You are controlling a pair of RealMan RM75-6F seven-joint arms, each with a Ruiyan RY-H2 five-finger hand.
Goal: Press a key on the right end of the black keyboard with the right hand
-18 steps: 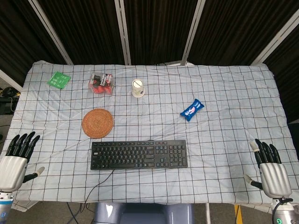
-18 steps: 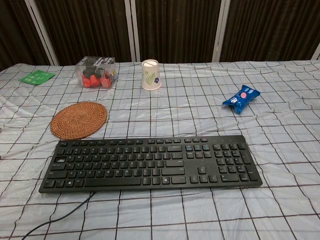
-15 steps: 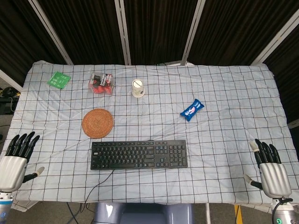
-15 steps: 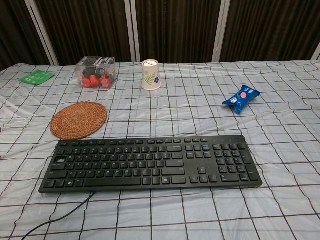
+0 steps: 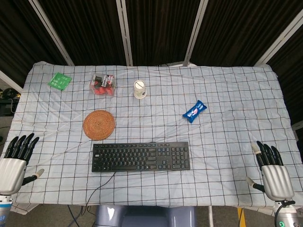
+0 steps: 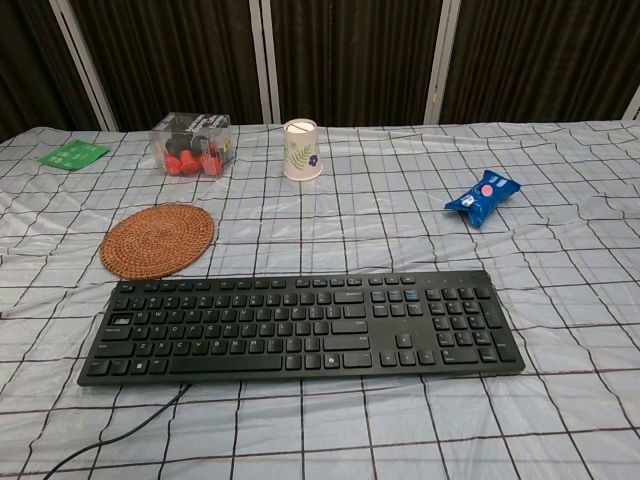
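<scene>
**Both hands wait at the table's near corners; the keyboard is untouched**

A table covered in a white cloth with a black grid (image 5: 227, 85) fills most of the head view, with dark curtains behind it. The black keyboard (image 5: 140, 156) lies low and centre in that frame, its long side parallel to the near edge, its cable trailing off toward the bottom. In the chest view it spans the lower half, with the number pad at its right end (image 6: 468, 322).

Next in size, a round woven mat (image 5: 99, 124) sits just up and left of the keyboard. In the upper left are a clear box of red items (image 5: 102, 84) and a green packet (image 5: 59, 81). A paper cup (image 5: 139, 89) stands upper centre, and a blue snack packet (image 5: 194, 111) lies right of centre.

The right hand (image 5: 272, 172) is at the lower right corner, well apart from the keyboard, fingers extended and slightly spread, holding nothing. The left hand (image 5: 14, 161) mirrors it at the lower left, fingers likewise straight and empty. Neither shows in the chest view.

To press well, the right hand would likely need to travel left and inward, arrive above the number pad, and lower one fingertip straight down so neighbouring keys stay unpressed.
</scene>
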